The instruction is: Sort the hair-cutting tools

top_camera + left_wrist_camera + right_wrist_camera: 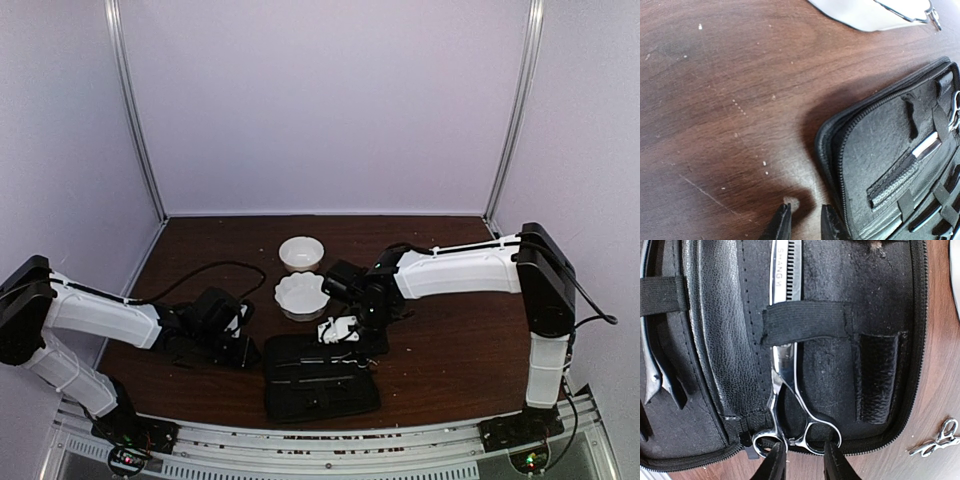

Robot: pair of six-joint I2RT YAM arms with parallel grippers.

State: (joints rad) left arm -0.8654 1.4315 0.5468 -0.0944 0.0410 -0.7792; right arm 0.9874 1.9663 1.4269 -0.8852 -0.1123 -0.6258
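Observation:
An open black case (320,378) lies at the front middle of the table. In the right wrist view, silver scissors (785,365) sit in the case (880,315) under an elastic strap, ring handles toward me. My right gripper (801,464) is open, its fingertips on either side of one ring handle at the case's edge; it also shows in the top view (348,340). A second silver tool (651,372) lies under a strap at the left. My left gripper (806,225) is open and empty over bare table beside the case's zip edge (840,150). A black silver-tipped stick (920,150) sits in a pocket.
Two white bowls (301,252) (302,295) stand behind the case. A small silver ringed piece (937,440) lies on the wood beside the case; I cannot tell what it is. A black cable (200,275) runs behind the left arm. White walls enclose the table.

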